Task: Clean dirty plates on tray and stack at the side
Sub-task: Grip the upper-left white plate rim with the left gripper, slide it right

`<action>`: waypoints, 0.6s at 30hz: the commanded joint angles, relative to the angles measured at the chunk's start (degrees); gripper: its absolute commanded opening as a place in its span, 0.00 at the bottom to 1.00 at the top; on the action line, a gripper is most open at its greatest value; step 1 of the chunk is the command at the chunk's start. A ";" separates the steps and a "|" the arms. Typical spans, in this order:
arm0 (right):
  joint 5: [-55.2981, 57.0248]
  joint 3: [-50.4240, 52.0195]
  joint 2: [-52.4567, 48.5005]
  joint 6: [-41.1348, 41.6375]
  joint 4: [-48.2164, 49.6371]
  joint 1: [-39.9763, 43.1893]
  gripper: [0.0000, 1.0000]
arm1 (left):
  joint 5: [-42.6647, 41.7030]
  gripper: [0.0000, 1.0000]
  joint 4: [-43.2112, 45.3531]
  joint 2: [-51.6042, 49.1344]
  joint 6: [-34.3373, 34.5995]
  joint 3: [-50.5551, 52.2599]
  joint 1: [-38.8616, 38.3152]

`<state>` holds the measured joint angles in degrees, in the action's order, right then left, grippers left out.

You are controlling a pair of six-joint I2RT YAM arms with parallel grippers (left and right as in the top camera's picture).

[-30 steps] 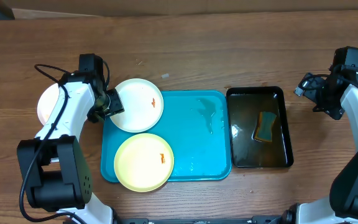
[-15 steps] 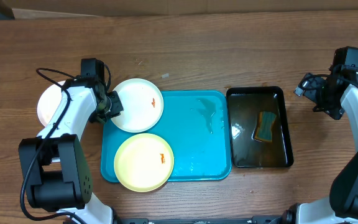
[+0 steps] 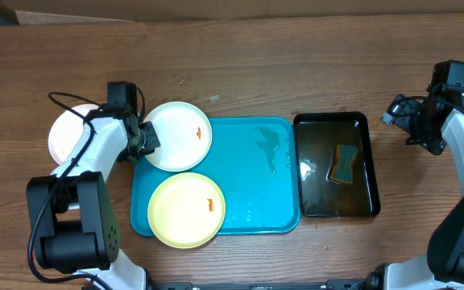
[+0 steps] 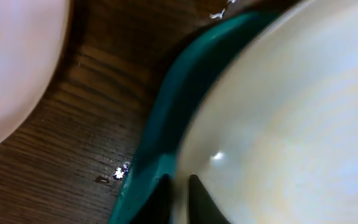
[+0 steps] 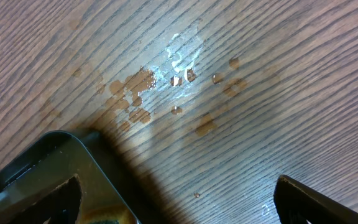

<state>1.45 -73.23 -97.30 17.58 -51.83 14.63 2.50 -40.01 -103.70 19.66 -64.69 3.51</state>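
Note:
A white plate (image 3: 177, 135) with orange smears lies over the back-left corner of the turquoise tray (image 3: 256, 185). A pale yellow plate (image 3: 187, 209) with a small smear lies on the tray's front left. A second white plate (image 3: 64, 135) lies on the table at the far left, partly hidden by my left arm. My left gripper (image 3: 146, 138) is at the left rim of the white plate on the tray. In the left wrist view its fingers (image 4: 179, 183) are closed on that plate's (image 4: 291, 112) rim above the tray's edge (image 4: 160, 124). My right gripper (image 3: 409, 122) is open and empty.
A black tray (image 3: 308, 129) of water holding a sponge (image 3: 345, 163) stands right of the turquoise tray. Its corner (image 5: 55, 168) shows in the right wrist view, with water drops (image 5: 179, 62) on the wooden table. The tray's right half is wet.
My left wrist has moved slightly down and the gripper has drawn in on the white plate's rim. The plates and right arm have not moved.

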 commanded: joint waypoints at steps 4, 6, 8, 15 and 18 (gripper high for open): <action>-0.07 -0.63 0.11 0.24 0.33 0.17 1.00 | -7.28 0.04 0.96 -0.92 -0.04 0.66 0.20; -0.07 -0.63 0.11 0.24 0.33 0.17 1.00 | -13.29 0.04 0.79 -0.79 -1.09 -0.07 0.20; -0.07 -0.63 0.11 0.24 0.33 0.17 1.00 | -20.11 0.04 0.66 -0.74 -2.32 -0.57 0.15; -0.07 -0.63 0.09 0.24 0.33 0.17 1.00 | -30.14 0.04 -0.31 -0.76 -3.37 -0.81 -2.95; -0.07 -0.63 0.11 0.24 0.33 0.17 1.00 | -25.68 0.04 -0.72 -0.76 -3.34 -0.76 -6.36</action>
<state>1.45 -73.23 -97.30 17.61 -51.83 14.63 -22.55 -40.40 -103.74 17.76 -64.27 0.58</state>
